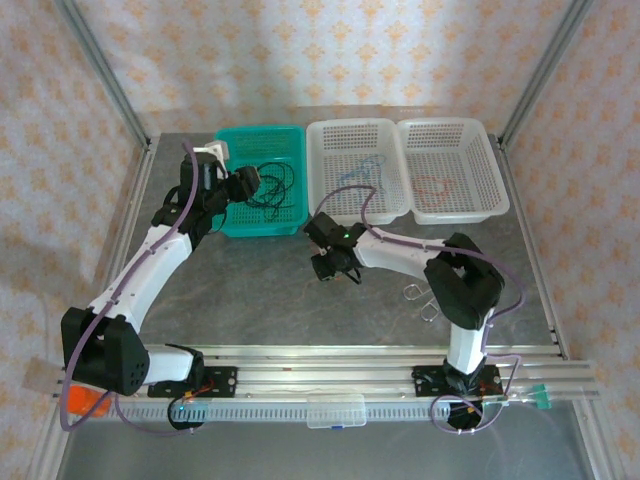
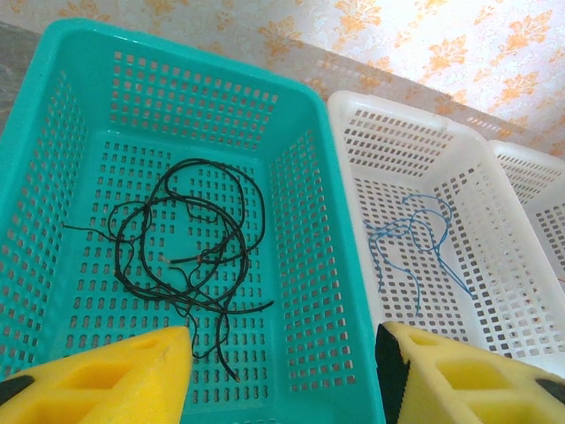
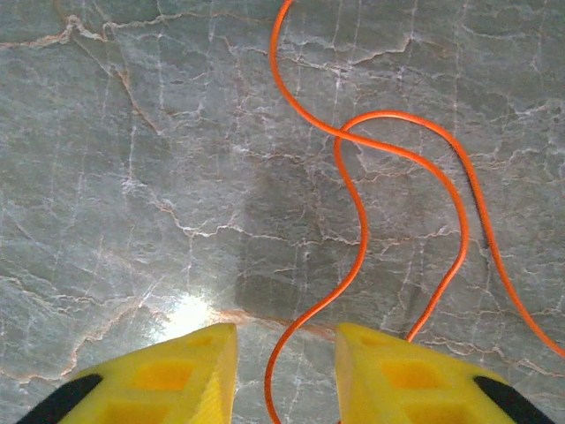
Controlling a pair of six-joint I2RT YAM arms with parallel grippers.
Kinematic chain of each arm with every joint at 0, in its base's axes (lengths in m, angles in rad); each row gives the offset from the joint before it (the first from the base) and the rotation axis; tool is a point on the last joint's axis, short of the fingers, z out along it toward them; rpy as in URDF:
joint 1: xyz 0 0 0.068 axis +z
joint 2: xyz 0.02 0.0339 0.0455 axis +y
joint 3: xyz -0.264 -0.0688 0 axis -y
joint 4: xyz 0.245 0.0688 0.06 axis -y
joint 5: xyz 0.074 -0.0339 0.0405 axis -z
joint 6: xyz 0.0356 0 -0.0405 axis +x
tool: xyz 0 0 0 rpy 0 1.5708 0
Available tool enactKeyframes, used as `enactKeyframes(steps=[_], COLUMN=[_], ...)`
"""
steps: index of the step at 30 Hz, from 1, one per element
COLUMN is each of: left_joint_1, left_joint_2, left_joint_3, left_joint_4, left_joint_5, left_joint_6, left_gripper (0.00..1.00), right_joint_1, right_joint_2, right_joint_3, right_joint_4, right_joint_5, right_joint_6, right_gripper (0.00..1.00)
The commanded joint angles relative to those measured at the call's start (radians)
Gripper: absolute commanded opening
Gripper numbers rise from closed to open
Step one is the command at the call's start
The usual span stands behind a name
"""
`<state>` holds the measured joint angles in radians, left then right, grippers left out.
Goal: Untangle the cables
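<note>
1. Cable in black [image 2: 190, 238] lies in loose, overlapping loops on the floor of the teal basket [image 2: 300, 203].
2. The left gripper [image 2: 282, 353] hovers over the teal basket's left side, jaws about half spread, holding nothing.
3. Just right of the teal basket, touching its wall, stands a white basket [image 2: 353, 177] with the blue cable [image 2: 415, 234] inside.
4. In front of the teal basket and to its right, the right gripper [image 3: 287, 353] sits low over the table [image 3: 132, 177]. Its jaws stand apart, 1 strand of the orange cable [image 3: 362, 221] runs between them, and nothing is pinched yet.
5. The step in hand looks like picking up that orange cable. It should go best by closing squarely on the 1 strand, close to the table. Lift slowly, since the strand crosses itself just ahead and a quick pull could tighten that crossing.
6. Farthest right of the teal basket, a 2nd white basket [image 1: 480, 140] holds a reddish cable [image 1: 432, 186].
</note>
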<state>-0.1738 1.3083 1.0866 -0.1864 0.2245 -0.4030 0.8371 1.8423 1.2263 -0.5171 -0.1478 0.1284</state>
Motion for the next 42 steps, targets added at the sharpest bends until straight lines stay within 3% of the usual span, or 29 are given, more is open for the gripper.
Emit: enactKeyframes(steps=[1,11,16,21,30,42], left_joint_1=[0.012,0.012,0.013,0.01,-0.039,-0.149], left_joint_2=[-0.008,0.003,0.009,0.012,0.041,0.033], left_joint_3=[0.008,0.026,0.034,0.032,0.027,-0.024], left_joint_4=[0.005,0.007,0.019,0.059,0.124,0.242], left_joint_5=[-0.008,0.009,0.024,0.076,0.152,0.273], left_joint_6=[0.004,0.003,0.0,0.002,0.012,0.081], left_gripper=[0.59,0.59,0.59,0.61,0.64,0.67], right_joint_1=[0.006,0.008,0.007,0.008,-0.003,-0.174], right_joint_2=[0.029,0.046,0.037,-0.091,-0.36,-0.519], right_joint_3=[0.03,0.039,0.029,0.001,-0.042,0.0], right_joint_4=[-0.051,-0.062,-0.057,0.003,0.117,0.181], right_joint_5=[0.049,0.054,0.063,0.064,0.042,-0.191], right_joint_6=[-0.03,-0.041,-0.039,-0.028,-0.033,0.003], right_gripper=[0.33,0.25,0.11,0.0,0.0,0.0])
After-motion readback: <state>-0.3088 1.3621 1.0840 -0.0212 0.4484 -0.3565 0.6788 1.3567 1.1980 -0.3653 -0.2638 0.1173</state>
